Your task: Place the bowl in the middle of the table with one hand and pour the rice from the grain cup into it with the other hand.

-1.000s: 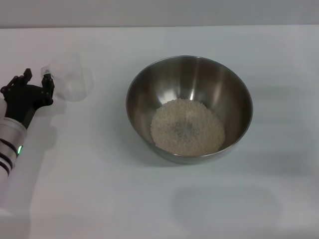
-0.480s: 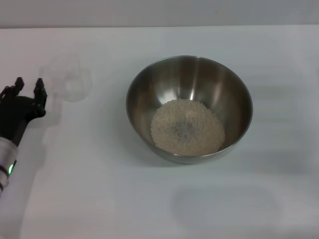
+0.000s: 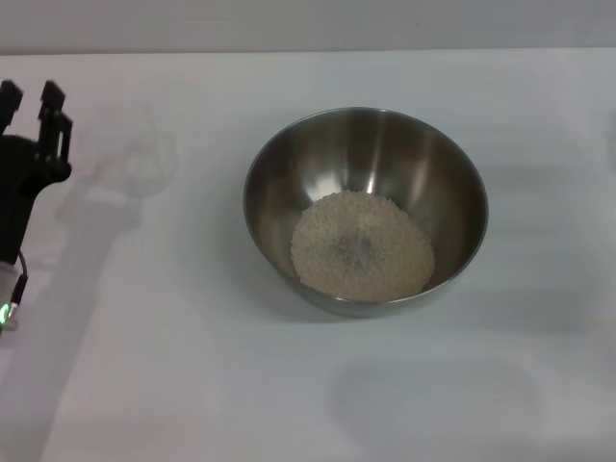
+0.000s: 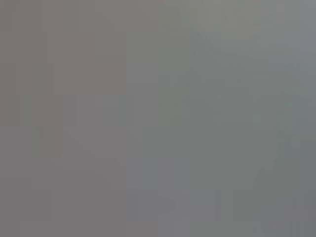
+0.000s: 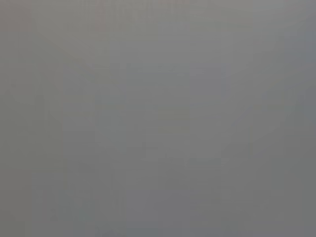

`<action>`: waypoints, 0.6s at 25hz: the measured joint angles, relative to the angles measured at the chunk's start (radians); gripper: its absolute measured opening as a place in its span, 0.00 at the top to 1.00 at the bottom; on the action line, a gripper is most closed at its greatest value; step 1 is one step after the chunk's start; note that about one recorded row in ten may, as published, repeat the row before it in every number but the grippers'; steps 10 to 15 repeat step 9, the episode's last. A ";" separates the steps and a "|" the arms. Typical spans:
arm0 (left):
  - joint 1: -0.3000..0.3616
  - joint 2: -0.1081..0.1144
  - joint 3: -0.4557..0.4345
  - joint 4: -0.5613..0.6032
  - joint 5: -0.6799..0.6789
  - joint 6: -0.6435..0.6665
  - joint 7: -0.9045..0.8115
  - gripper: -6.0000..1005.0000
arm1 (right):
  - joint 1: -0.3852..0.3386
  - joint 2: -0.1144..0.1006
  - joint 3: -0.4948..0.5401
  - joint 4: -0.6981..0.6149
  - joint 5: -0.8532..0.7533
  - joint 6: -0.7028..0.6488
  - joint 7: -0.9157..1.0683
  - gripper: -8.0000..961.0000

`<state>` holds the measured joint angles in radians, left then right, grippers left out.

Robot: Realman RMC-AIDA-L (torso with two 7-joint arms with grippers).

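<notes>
Left gripper: the left gripper (image 3: 29, 101) sits at the left edge of the head view, its 2 dark fingers parted with a clear gap and nothing between them.
Right gripper: not visible in any view; both wrist views show only flat grey.
Grain cup: the clear grain cup (image 3: 135, 159) stands on the desk (image 3: 192, 385) just to the right of the left gripper, apart from its fingers; it is faint against the white surface and looks empty.
Bowl: the stainless-steel mixing bowl (image 3: 366, 144) rests upright well to the right of the left gripper, about mid-desk.
Rice: the rice (image 3: 362, 245) lies as 1 pale mound in the bottom of the bowl.
Progress: judging by this layout, both parts appear done, bowl placed and rice poured, cup set down.
Left to do: probably only clearing the arm away.
</notes>
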<state>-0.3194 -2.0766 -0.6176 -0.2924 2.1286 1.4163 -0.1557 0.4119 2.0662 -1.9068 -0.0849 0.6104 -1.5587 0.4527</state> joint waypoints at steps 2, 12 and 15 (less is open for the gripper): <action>-0.014 0.000 -0.009 0.002 -0.003 -0.019 -0.005 0.56 | 0.003 0.003 -0.004 -0.002 -0.003 0.023 0.000 0.49; -0.023 0.001 -0.024 -0.005 -0.005 -0.032 -0.011 0.50 | 0.009 0.003 -0.015 0.000 -0.096 0.041 -0.008 0.49; -0.023 0.001 -0.024 -0.005 -0.005 -0.032 -0.011 0.50 | 0.009 0.003 -0.015 0.000 -0.096 0.041 -0.008 0.49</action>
